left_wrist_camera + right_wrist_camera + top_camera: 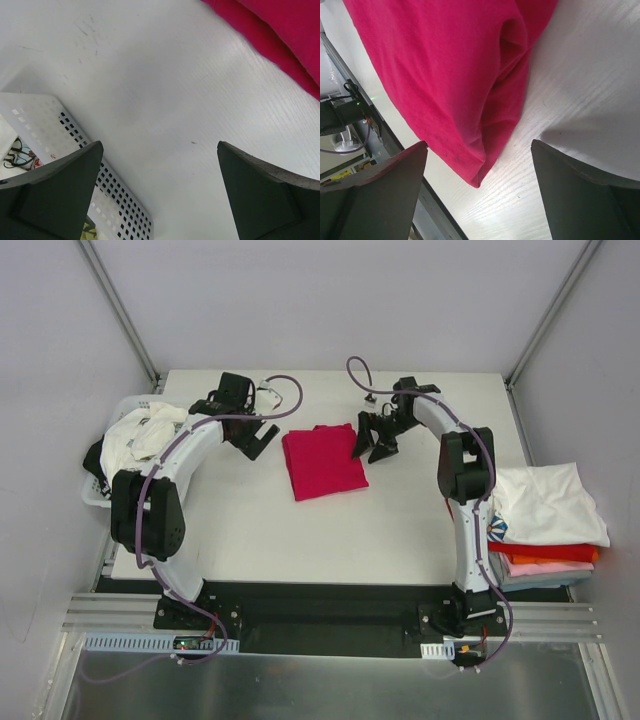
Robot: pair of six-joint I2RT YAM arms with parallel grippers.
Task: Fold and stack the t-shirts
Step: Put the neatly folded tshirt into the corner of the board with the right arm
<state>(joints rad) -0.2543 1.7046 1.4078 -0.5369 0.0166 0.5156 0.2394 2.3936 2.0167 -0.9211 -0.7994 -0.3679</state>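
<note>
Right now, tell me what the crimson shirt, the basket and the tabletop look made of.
Crimson shirt: soft matte cloth, likely cotton knit; it sags into rounded folds.
Basket: white rigid plastic, probably moulded; regular square holes in a smooth wall.
Tabletop: hard white board, perhaps laminate; faint grain lines, slight sheen.

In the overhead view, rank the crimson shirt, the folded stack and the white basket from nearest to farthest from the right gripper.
1. The crimson shirt, mid-table, just beside the right gripper.
2. The folded stack, at the table's right edge.
3. The white basket, at the far left edge.
</note>
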